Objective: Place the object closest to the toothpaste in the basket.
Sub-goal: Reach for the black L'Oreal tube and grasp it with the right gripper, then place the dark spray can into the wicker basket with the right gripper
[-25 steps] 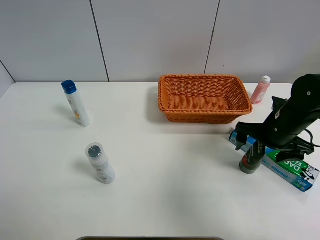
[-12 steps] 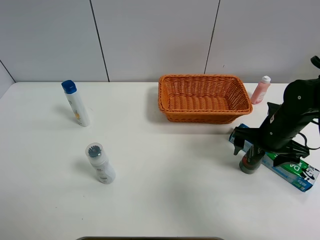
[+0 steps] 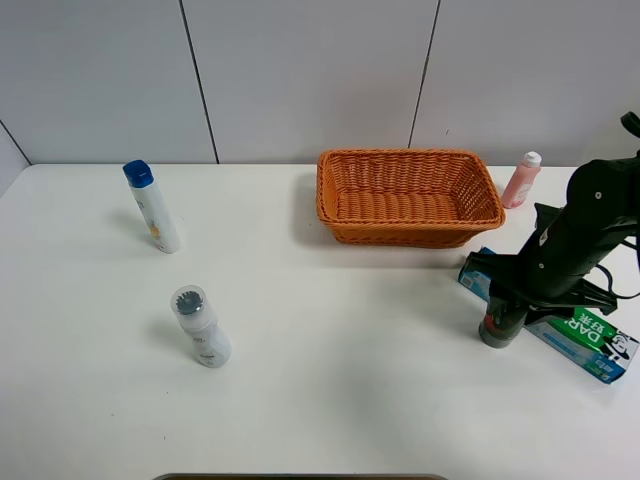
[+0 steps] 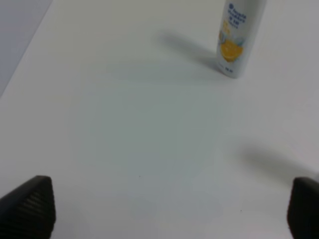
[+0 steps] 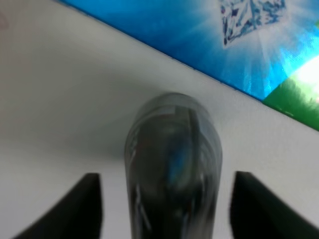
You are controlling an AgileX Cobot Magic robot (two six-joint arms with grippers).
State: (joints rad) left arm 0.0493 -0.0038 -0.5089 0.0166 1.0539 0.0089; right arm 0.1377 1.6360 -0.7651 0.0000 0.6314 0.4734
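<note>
The toothpaste box (image 3: 578, 337), blue and green, lies at the right of the table; it also shows in the right wrist view (image 5: 199, 45). A small dark bottle (image 3: 499, 327) stands right beside it, seen from above in the right wrist view (image 5: 172, 164). My right gripper (image 3: 508, 302) is low over this bottle, one finger on each side, with a gap showing at both fingers (image 5: 89, 204). The orange wicker basket (image 3: 400, 232) stands at the back, to the left of the gripper. My left gripper (image 4: 169, 209) is open and empty above bare table.
A pink bottle (image 3: 521, 180) stands to the right of the basket. A white bottle with a blue cap (image 3: 153, 208) stands at the far left and shows in the left wrist view (image 4: 239, 35). Another white bottle (image 3: 200, 328) stands at the front left.
My right gripper has moved down, so its fingers now sit lower around the dark bottle. The bottle and the box have not moved.
</note>
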